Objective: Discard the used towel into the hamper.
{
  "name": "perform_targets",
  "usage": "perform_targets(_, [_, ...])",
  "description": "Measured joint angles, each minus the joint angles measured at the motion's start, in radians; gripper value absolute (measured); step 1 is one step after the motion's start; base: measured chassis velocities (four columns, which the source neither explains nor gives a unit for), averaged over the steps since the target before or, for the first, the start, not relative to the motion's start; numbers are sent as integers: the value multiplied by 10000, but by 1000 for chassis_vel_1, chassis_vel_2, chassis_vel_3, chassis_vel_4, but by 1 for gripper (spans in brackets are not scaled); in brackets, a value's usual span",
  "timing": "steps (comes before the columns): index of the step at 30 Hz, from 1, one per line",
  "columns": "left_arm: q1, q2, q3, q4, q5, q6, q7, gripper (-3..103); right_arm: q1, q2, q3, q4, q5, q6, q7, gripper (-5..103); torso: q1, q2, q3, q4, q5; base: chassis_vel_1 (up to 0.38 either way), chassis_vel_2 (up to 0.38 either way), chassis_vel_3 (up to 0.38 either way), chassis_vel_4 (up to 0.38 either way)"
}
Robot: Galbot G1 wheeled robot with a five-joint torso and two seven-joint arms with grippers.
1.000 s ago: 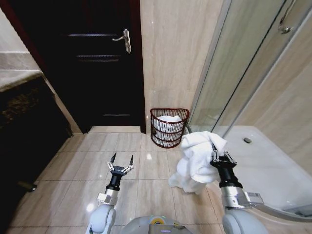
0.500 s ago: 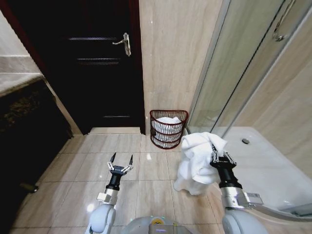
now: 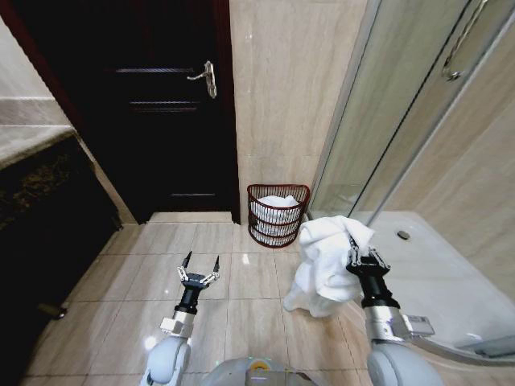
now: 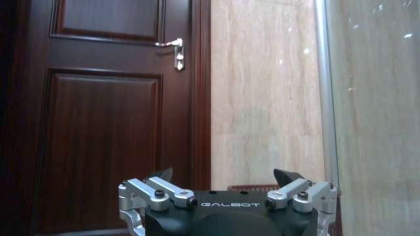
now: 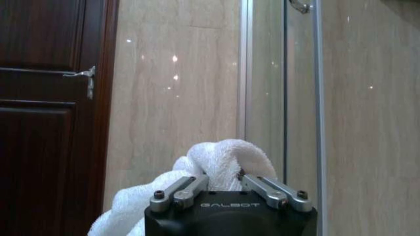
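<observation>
Still, right pincer (image 3: 352, 248) clamps towel (image 3: 326, 264) short of hamper (image 3: 278, 213); left pincer (image 3: 201, 264) stays agape, empty.

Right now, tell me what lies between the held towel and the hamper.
Bare floor tile, seen from the head view. The towel hangs from the right gripper, apart from the hamper.
</observation>
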Motion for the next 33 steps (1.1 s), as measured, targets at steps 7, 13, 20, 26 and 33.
perform_targets(7, [8, 4, -26, 30, -75, -107, -63, 100, 51, 18, 23, -32, 2, -12, -197, 9, 12, 21, 4, 0, 0, -11, 16, 8, -12])
perform_targets(13, [-9, 38, -42, 29, -75, -103, -144, 100, 136, 46, 21, -55, -23, -46, -208, 9, 10, 3, -6, 0, 1, -85, 117, 105, -103])
perform_targets(20, [-55, 59, -18, 91, -74, -95, -170, 100, 117, 65, -25, -46, -61, -78, -168, 9, 0, -23, -22, -2, -3, -187, 194, 187, -193])
perform_targets(26, [-62, 109, -16, 95, -55, 46, -282, 100, 234, 90, -94, -40, -64, -131, -87, 9, 3, -31, -21, 0, 0, -131, 152, 152, -142])
perform_targets(33, [-120, 134, -15, 98, -64, 181, -290, 100, 539, 72, -119, -49, -69, -315, -73, 9, 102, 230, 127, 0, 0, -10, -2, 2, -7])
